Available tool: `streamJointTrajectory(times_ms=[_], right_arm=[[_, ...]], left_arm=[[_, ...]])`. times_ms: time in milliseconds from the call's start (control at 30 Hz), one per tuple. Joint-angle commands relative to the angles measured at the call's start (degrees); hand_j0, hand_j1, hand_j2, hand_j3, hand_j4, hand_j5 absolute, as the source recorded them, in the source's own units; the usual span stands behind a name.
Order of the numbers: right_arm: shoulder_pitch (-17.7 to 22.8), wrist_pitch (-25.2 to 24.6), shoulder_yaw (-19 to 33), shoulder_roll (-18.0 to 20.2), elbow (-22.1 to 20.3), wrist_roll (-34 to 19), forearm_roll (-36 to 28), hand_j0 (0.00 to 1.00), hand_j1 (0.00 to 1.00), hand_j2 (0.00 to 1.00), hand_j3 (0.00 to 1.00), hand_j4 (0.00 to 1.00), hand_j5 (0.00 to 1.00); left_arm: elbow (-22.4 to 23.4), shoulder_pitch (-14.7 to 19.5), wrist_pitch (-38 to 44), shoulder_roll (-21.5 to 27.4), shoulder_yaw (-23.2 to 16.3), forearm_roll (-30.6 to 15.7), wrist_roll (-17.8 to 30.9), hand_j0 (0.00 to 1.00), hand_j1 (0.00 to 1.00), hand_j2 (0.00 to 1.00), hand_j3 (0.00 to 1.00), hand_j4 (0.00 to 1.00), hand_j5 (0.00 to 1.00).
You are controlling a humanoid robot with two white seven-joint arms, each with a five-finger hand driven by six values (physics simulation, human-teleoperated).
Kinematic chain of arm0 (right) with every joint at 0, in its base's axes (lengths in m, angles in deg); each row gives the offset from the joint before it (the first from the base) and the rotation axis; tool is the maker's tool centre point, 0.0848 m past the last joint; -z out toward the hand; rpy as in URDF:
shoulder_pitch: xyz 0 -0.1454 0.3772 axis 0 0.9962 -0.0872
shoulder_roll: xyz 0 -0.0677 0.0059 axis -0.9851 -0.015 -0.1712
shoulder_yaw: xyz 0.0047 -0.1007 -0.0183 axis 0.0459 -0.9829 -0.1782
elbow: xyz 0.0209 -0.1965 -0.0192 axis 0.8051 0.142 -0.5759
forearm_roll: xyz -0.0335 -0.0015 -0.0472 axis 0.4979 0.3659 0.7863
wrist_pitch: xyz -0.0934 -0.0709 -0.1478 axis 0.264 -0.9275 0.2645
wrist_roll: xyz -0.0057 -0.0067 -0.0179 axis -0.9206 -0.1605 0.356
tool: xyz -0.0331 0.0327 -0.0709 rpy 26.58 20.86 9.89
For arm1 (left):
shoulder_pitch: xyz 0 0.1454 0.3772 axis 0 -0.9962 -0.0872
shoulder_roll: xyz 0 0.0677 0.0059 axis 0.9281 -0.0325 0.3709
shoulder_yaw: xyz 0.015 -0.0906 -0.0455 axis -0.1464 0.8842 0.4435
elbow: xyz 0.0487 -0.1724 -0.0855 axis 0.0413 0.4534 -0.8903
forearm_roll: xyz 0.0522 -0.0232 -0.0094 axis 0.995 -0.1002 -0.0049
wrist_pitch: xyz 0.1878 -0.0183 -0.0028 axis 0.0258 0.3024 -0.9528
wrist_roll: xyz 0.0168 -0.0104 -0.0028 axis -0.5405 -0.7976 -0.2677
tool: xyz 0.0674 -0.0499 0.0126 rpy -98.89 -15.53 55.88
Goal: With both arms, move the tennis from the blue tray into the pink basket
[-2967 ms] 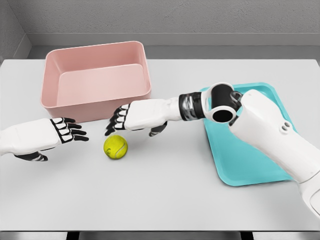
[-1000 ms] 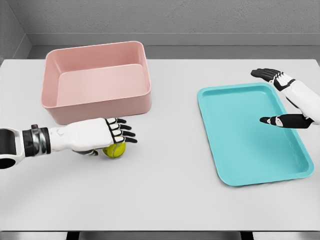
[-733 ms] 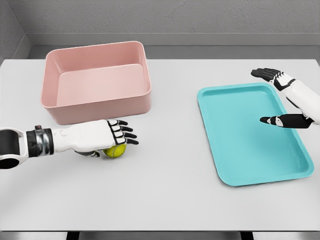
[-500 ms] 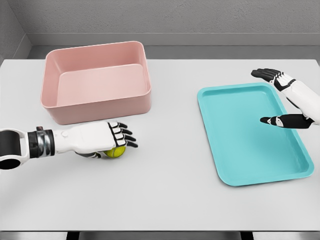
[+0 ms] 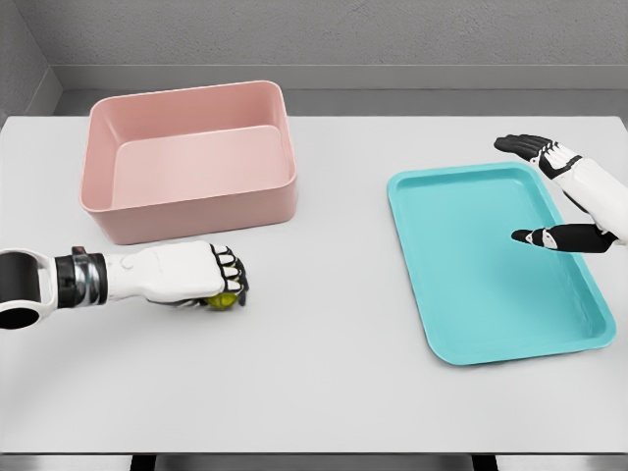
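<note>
**Ball in the left hand, basket wall ahead**

The left hand lies on the table with its fingers curled over the tennis ball, which shows only as a sliver of yellow under the knuckles. The ball sits on the table just in front of the pink basket, well apart from the blue tray, which holds nothing. The right hand hangs over the tray's far right side, fingers spread and holding nothing.

The grip looks shallow: the fingers cover the top of the ball, and how far they wrap beneath it is hidden. A lift could let the round ball squirt out and roll across the smooth table. The basket's near wall stands tall beside the hand, so a low carry may knock the ball loose against the rim
</note>
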Motion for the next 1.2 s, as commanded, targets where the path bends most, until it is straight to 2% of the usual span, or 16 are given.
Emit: streamJointTrajectory(times_ms=[0,233,567,900,1167], right_arm=[[0.0,-0.2,0.0,0.0,0.0,0.0,-0.5,1.00,1.00,1.00,1.00,1.00,1.00],[0.0,-0.2,0.0,0.0,0.0,0.0,-0.5,1.00,1.00,1.00,1.00,1.00,1.00],[0.0,-0.2,0.1,0.0,0.1,0.0,-0.5,1.00,1.00,1.00,1.00,1.00,1.00],[0.0,-0.2,0.1,0.0,0.1,0.0,-0.5,1.00,1.00,1.00,1.00,1.00,1.00],[0.0,-0.2,0.0,0.0,0.1,0.0,-0.5,1.00,1.00,1.00,1.00,1.00,1.00]], left_arm=[[0.0,0.1,0.1,0.1,0.0,-0.3,0.0,0.55,0.55,0.55,0.55,0.55,0.55],[-0.1,1.2,0.1,0.1,0.0,-1.1,0.0,0.55,0.55,0.55,0.55,0.55,0.55],[-0.9,3.9,0.1,1.1,0.1,-5.3,0.0,0.55,0.55,0.55,0.55,0.55,0.55],[-1.2,7.5,0.1,2.3,0.2,-9.0,0.0,0.56,0.56,0.56,0.56,0.56,0.56],[-0.3,10.4,0.1,2.3,0.4,-10.1,0.0,0.56,0.56,0.56,0.56,0.56,0.56]])
